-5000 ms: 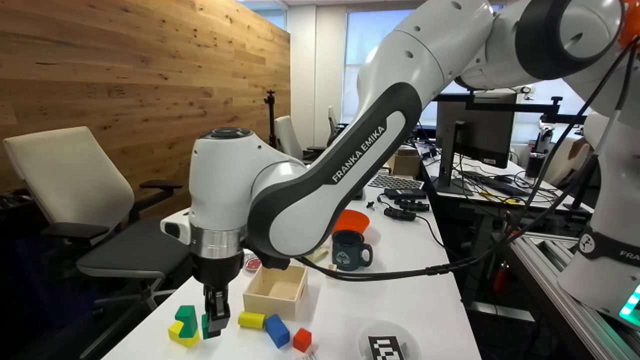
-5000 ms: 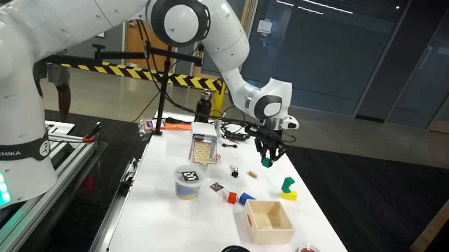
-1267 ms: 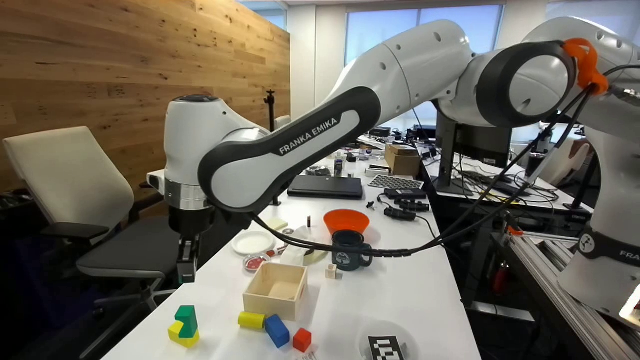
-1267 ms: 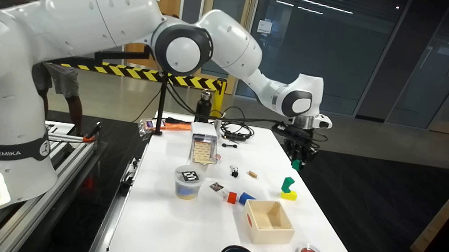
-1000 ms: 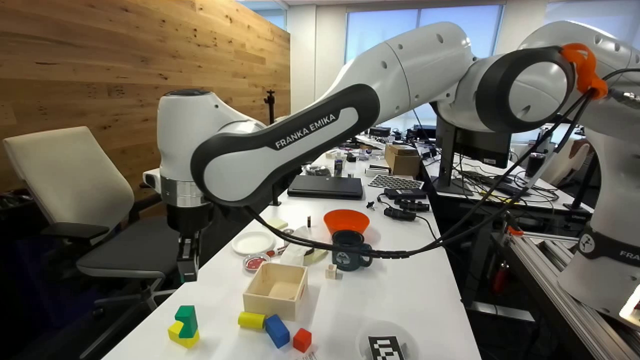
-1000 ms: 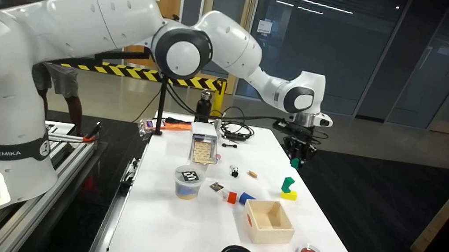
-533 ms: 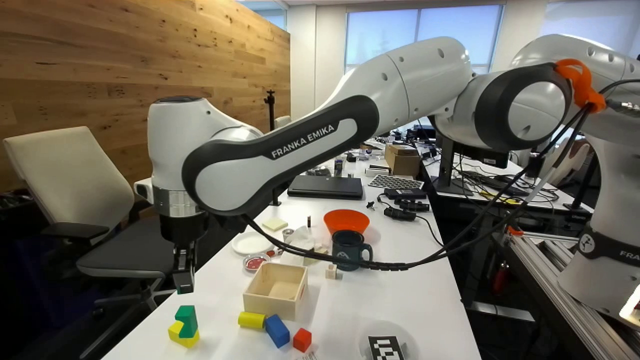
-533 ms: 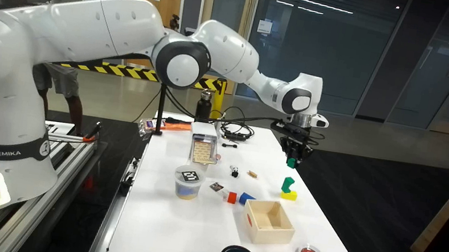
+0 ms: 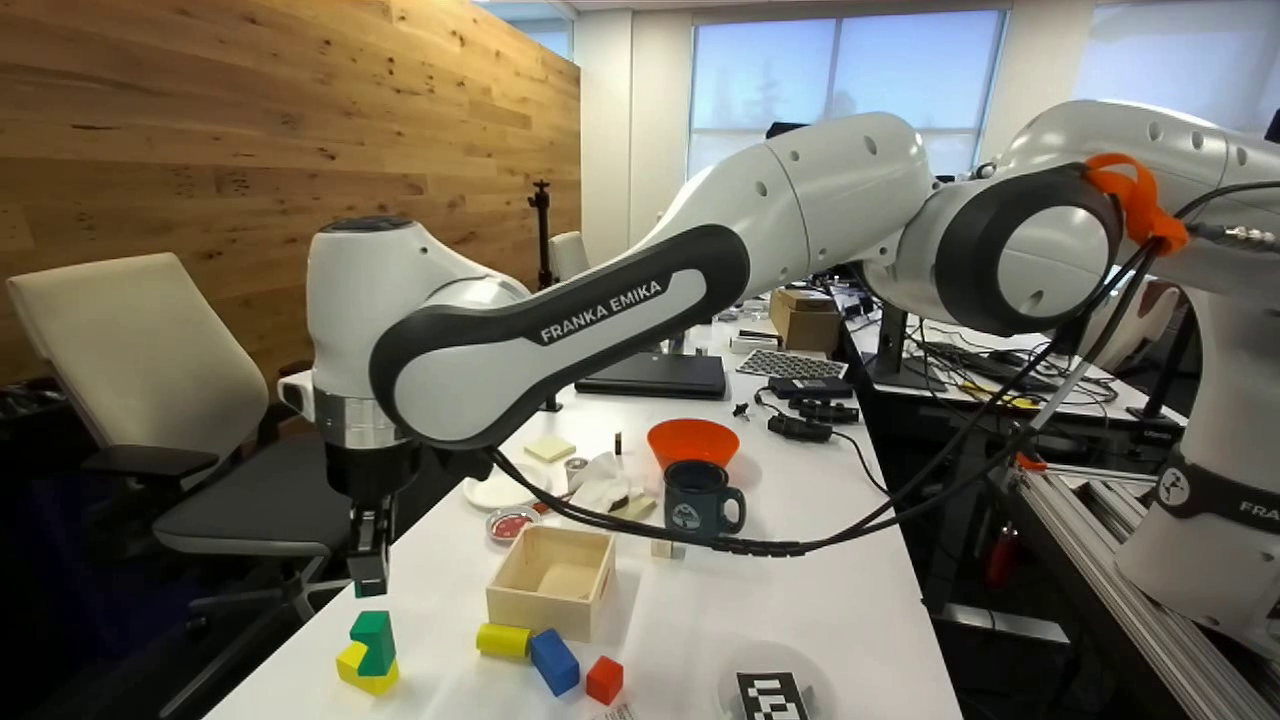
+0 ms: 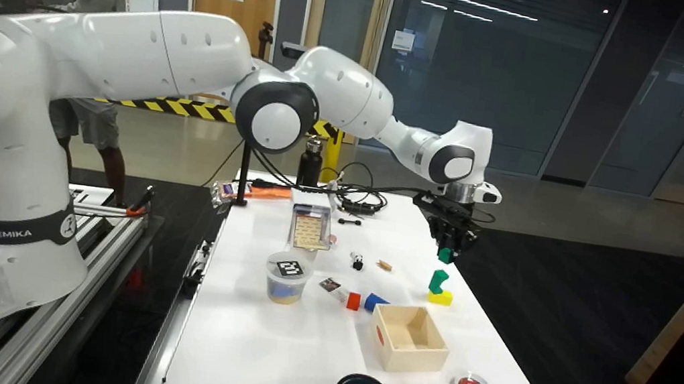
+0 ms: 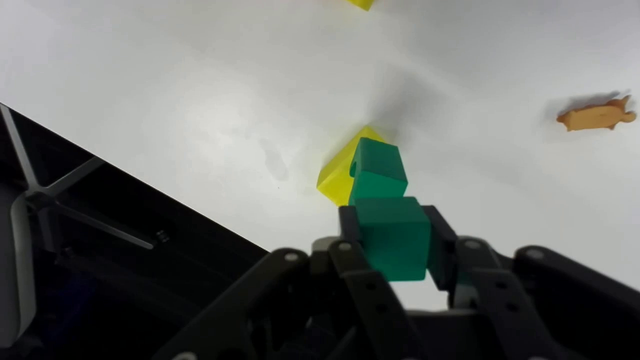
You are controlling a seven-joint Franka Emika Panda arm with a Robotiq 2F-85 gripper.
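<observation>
My gripper (image 11: pixel 392 235) is shut on a green cube (image 11: pixel 397 250), with a black fingertip on each side of it. The held cube also shows in an exterior view (image 10: pixel 445 255). Just below it stands a green block with a rounded notch (image 11: pixel 379 170), which rests on a yellow block (image 11: pixel 334 179) on the white table. Both exterior views show this small stack, the green notched block (image 9: pixel 373 640) over the yellow block (image 9: pixel 368 682). A gap shows between the held cube and the stack (image 10: pixel 438 281). In the wrist view the held cube hides part of the notched block.
An open wooden box (image 9: pixel 545 612) stands beside a yellow cylinder (image 9: pixel 503 641), a blue block (image 9: pixel 555 662) and a red cube (image 9: pixel 605 680). A small orange animal figure (image 11: pixel 595 117) lies near the stack. The table edge (image 11: pixel 185 202) is close. A dark mug (image 9: pixel 690 510) stands farther off.
Over five seconds my gripper has carried the green cube across to above the stack. In the last second it has come down a little. The stack has not moved.
</observation>
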